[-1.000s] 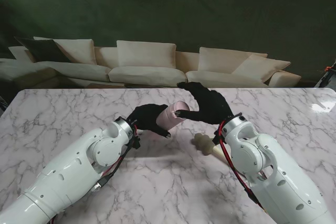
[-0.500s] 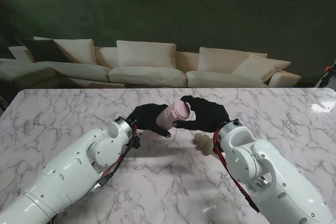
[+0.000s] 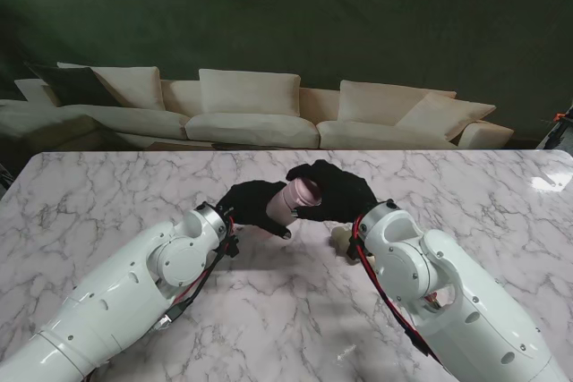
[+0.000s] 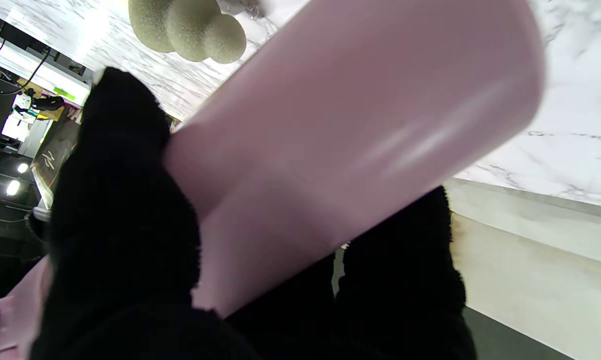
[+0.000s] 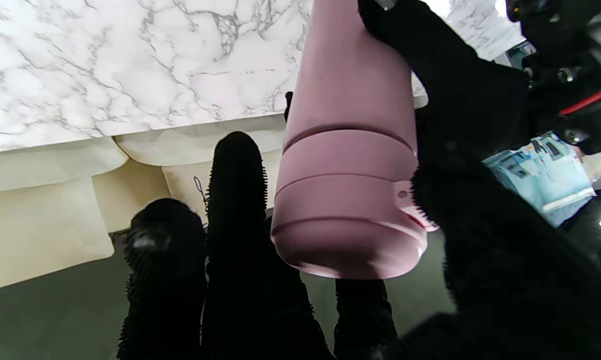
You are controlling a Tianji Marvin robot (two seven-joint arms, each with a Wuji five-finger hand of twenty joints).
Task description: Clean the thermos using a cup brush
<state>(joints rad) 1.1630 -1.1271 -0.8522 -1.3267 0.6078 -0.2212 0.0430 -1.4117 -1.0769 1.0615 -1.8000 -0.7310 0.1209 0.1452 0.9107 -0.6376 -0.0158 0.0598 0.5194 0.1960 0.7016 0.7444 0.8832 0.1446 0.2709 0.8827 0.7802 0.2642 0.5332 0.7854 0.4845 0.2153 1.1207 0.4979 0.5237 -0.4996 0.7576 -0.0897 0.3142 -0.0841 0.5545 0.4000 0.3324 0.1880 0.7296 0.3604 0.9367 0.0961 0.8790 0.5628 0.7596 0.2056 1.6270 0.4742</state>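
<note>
white marble table (image 3: 107, 194), cream sofa behind; left hand (image 3: 251, 203) grips pink thermos (image 3: 294, 198) by body, lifted, tilted, lidded end toward right hand (image 3: 338, 192), whose fingers curl around lid; cup brush (image 3: 345, 241) lies on table near right wrist

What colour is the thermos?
Pale pink; the thermos shows best in the right wrist view.

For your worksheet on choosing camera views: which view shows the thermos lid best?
The right wrist view: the lid fills the middle, its seams and hinge tab sharp. The stand view shows only its small pink end between both hands. The left wrist view shows mainly the thermos body.
</note>
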